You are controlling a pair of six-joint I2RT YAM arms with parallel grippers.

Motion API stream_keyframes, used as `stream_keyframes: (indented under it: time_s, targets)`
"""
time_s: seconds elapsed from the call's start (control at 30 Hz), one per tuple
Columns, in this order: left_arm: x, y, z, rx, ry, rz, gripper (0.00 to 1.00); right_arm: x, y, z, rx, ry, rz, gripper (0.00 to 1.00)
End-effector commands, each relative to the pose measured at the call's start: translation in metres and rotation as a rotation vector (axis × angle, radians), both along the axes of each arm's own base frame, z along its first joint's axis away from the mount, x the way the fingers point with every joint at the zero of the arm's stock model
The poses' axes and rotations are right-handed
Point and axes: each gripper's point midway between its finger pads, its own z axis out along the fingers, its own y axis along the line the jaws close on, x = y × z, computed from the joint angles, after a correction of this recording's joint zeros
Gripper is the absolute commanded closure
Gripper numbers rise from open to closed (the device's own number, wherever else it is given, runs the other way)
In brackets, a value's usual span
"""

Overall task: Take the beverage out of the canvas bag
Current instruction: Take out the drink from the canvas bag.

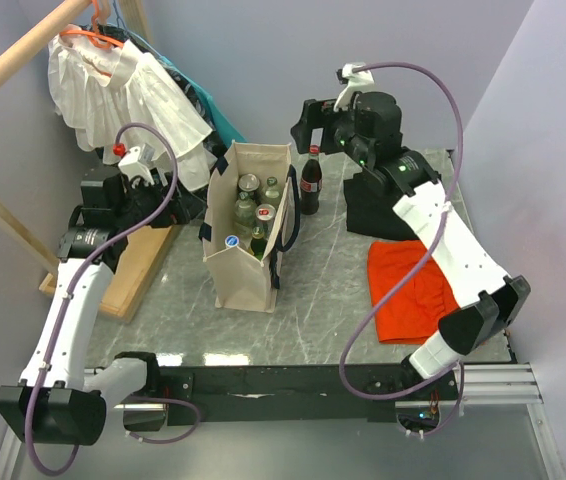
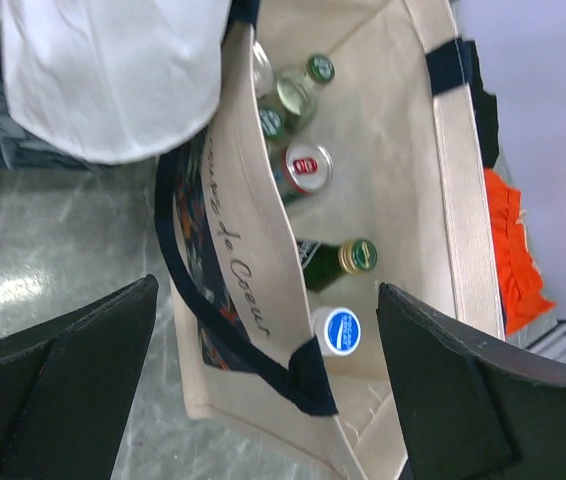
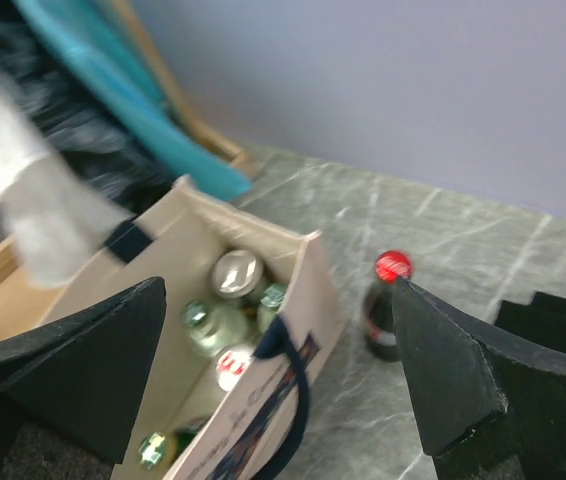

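Right tool (image 3: 278, 290): jaws spread wide, nothing between them. It hangs over the far part of the bench (image 1: 328, 275), tilted down toward the bag's far end.

The beverage (image 3: 388, 305), a dark bottle with a red cap, stands upright on the bench close under one finger of this tool. That finger does not touch the cap. The bottle is outside the canvas bag (image 3: 315, 300), just beside its far corner.

Below and ahead of the same tool, the bag stands upright with its mouth open. Cans and green bottles (image 3: 225, 320) are upright inside it.

Left tool (image 2: 268, 290): jaws also wide apart and gripping nothing. It hovers just beside the bag's mouth, with one bag wall and a navy handle (image 2: 188, 300) lying between the fingers. Inside the bag beside this tool I note a silver can (image 2: 308, 165), a green-capped bottle (image 2: 343, 258) and a blue-capped one (image 2: 341, 330).

Further out from the left tool, a white garment (image 1: 133, 95) hangs beside the bag. An orange cloth (image 1: 408, 290) lies flat on the bench, beyond the bag's other side and apart from it
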Motion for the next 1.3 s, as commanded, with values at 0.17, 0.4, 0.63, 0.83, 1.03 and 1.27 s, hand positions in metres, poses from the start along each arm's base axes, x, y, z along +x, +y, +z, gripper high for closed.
stream_keyframes:
  time_s: [0.17,0.4,0.63,0.83,1.03,1.27]
  targets:
    - [-0.023,-0.012,-0.023,0.033,0.056,-0.088,0.04,-0.062,0.061,0.012,0.101,0.075,0.381,0.00]
    - [-0.043,-0.010,-0.042,0.051,0.099,-0.083,0.04,-0.080,0.116,-0.016,-0.027,0.136,0.501,0.00]
    - [-0.057,-0.009,-0.062,0.040,0.153,-0.067,0.02,-0.106,0.145,-0.038,-0.063,0.187,0.558,0.01]
    - [-0.066,-0.007,-0.071,0.040,0.187,-0.055,0.01,-0.132,0.140,-0.073,-0.107,0.272,0.577,0.02]
    - [-0.071,-0.007,-0.066,0.040,0.182,-0.059,0.02,-0.163,0.132,-0.110,-0.189,0.352,0.588,0.03]
    - [-0.070,-0.004,-0.045,0.027,0.126,-0.017,0.04,-0.194,0.126,-0.123,-0.259,0.364,0.604,0.03]
